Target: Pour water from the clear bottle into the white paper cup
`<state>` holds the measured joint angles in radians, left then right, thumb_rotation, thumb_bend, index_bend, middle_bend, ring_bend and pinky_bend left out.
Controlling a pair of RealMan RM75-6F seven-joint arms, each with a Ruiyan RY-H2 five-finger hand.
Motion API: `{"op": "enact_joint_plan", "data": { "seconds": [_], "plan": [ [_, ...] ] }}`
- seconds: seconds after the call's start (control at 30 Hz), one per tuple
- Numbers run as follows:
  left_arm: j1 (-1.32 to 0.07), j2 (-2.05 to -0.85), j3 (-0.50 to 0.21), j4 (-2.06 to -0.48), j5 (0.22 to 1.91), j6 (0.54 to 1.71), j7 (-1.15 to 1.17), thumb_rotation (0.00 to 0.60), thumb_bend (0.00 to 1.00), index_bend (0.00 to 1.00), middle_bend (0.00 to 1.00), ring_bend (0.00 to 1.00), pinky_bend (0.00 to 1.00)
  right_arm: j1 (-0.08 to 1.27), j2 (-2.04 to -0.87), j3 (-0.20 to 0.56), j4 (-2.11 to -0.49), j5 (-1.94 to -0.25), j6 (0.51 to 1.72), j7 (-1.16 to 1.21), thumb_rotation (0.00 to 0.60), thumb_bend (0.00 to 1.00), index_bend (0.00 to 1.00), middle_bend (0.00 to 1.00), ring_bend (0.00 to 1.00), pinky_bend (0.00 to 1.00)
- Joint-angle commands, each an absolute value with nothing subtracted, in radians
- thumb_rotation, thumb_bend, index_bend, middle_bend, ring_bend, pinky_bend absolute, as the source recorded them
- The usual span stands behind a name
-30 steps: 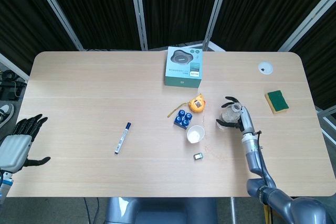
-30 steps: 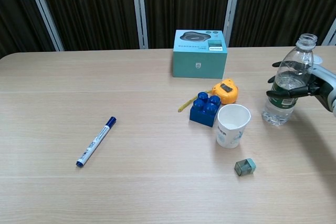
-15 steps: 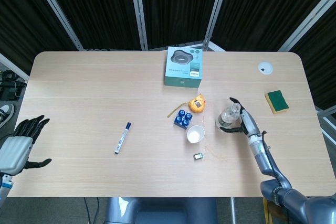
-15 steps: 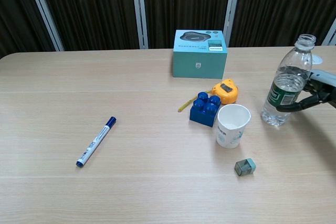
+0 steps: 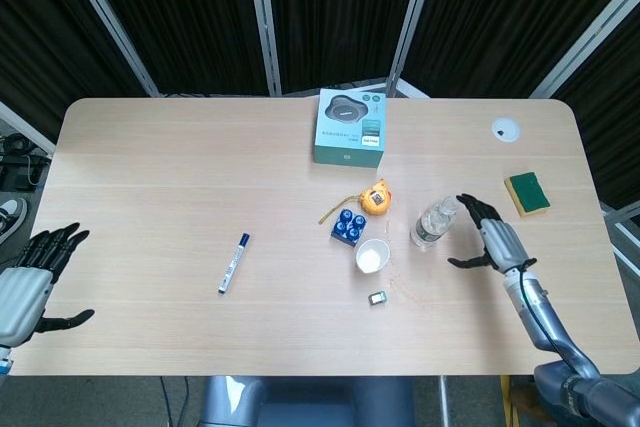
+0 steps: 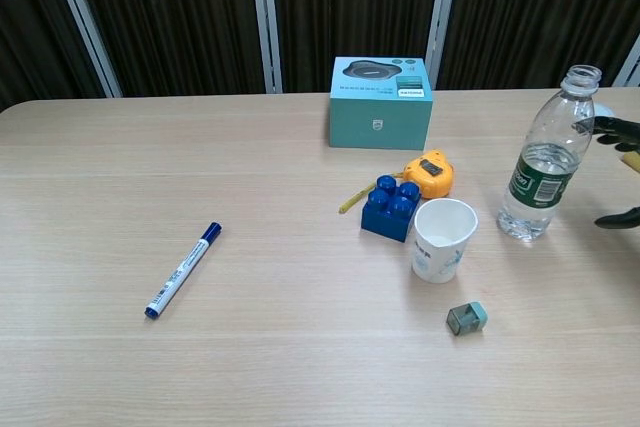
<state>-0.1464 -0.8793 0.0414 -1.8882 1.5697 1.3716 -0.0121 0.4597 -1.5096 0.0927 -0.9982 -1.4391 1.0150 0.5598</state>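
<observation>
- Your right robot hand [image 5: 495,239] hangs spread just at 3 o'clock of the clear bottle [image 6: 540,170], apart from it; bare surface [image 5: 150,177] lies between them.
- At 9 o'clock of the bottle stands the white paper cup [image 6: 441,239], near it, with an open gap between the two.
- The blue block [image 6: 391,205] and yellow tape measure [image 6: 430,172] crowd the cup at 10 to 12 o'clock.
- A small grey-green object [image 6: 466,318] lies at 5 o'clock of the cup.
- The teal box [image 6: 381,102] blocks the far centre.
- A green sponge [image 5: 527,193] and white disc [image 5: 505,129] lie at 1 o'clock of your right robot hand.
- Your left robot hand [image 5: 25,287] has only the marker [image 5: 233,262] well off at 3 o'clock.
</observation>
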Motion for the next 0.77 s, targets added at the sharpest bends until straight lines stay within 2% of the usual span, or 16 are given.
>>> {"op": "enact_joint_plan", "data": {
  "seconds": [0.03, 0.3, 0.53, 0.77],
  "plan": [
    [-0.137, -0.876, 0.042, -1.885, 1.581, 1.393, -0.014, 0.6, 0.0, 0.0, 0.0, 0.0, 0.0, 0.378, -1.412, 0.075, -1.107, -1.417, 1.117, 0.39, 0.6, 0.0, 0.0, 0.0, 0.0, 0.0],
    [-0.122, -0.9, 0.036, -1.87, 1.595, 1.427, 0.024, 0.6, 0.0, 0.0, 0.0, 0.0, 0.0, 0.23, -1.273, 0.075, -1.32, -1.388, 1.336, 0.213, 0.6, 0.0, 0.0, 0.0, 0.0, 0.0],
    [-0.108, -0.926, 0.027, -1.838, 1.63, 1.479, 0.039, 0.6, 0.0, 0.0, 0.0, 0.0, 0.0, 0.159, -1.154, 0.059, -1.562, -1.455, 1.475, 0.133, 0.6, 0.0, 0.0, 0.0, 0.0, 0.0],
    [-0.108, -0.93, 0.014, -1.827, 1.626, 1.493, 0.025, 0.6, 0.0, 0.0, 0.0, 0.0, 0.0, 0.128, -1.13, 0.062, -1.64, -1.487, 1.538, 0.032, 0.6, 0.0, 0.0, 0.0, 0.0, 0.0]
  ]
}}
